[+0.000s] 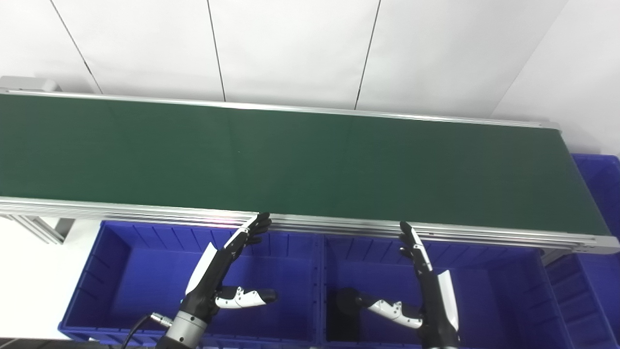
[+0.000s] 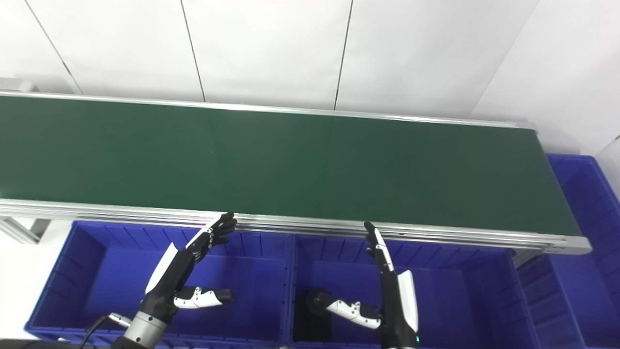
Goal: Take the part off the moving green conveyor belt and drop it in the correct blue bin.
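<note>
belt (image 2: pixel 290 165) bare, runs 9→3 o'clock | L hand (image 2: pixel 179 271) open, over L bin (image 2: pixel 63 271) at 7 o'clock | R hand (image 2: pixel 392 291) open, over mid bin (image 2: pixel 484 291) at 5 o'clock | 3rd bin (image 2: pixel 581 194) at 3 o'clock

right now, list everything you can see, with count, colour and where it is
conveyor belt: one, dark green with a silver metal frame, running across the middle of the view; no part shows on it
blue bins: at least three, blue plastic; the left bin and the middle bin sit side by side below the belt's near edge, the end bin sits past the belt's right end
dark object: one, black, in the middle bin near its left wall; too unclear to identify
wall panels: white, behind the belt
left hand: one, black and white, open, held over the left bin
right hand: one, black and white, open, held over the middle bin
</note>
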Controlling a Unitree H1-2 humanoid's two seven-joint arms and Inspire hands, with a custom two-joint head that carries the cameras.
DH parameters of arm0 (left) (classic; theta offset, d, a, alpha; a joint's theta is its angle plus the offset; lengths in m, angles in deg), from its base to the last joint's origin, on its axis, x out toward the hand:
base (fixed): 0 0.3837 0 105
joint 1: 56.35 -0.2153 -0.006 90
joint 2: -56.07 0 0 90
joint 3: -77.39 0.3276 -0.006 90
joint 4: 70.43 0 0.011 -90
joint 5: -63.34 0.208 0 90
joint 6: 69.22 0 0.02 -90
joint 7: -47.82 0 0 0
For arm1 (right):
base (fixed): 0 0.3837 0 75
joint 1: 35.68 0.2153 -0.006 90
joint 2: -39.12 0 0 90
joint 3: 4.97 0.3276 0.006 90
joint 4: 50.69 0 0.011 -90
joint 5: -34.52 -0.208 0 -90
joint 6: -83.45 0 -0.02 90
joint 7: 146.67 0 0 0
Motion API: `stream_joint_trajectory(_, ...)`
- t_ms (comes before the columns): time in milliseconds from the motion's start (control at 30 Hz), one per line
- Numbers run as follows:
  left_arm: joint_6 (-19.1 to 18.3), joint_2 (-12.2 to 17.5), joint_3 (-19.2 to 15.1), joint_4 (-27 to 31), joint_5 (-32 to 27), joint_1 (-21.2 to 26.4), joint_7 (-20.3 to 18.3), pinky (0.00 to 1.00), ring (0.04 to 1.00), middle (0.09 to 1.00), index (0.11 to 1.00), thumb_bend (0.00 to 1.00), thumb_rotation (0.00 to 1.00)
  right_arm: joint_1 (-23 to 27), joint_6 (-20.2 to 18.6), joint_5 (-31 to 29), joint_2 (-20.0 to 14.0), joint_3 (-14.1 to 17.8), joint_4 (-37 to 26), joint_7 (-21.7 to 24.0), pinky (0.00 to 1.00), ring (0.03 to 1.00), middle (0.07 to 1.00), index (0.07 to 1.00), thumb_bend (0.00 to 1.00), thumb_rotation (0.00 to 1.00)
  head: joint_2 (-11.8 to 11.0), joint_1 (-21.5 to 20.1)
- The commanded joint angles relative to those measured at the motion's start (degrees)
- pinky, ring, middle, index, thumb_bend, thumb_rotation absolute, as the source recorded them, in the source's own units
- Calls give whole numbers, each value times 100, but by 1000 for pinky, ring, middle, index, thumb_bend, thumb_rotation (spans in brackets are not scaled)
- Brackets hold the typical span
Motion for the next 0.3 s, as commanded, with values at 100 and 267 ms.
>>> stream_joint_trajectory(100,178,38,31,-6,65,41,189,820,874,893,909,913,624,126,341,-834,-82,-59,141,665,842,870,909,941,1000,496,-48,71)
stream_joint_trajectory(267,178,16,32,-119,-48,71,154,829,883,902,914,923,616,210,339,-912,-55,-16,320,950,828,850,889,927,1000,563,-151,119)
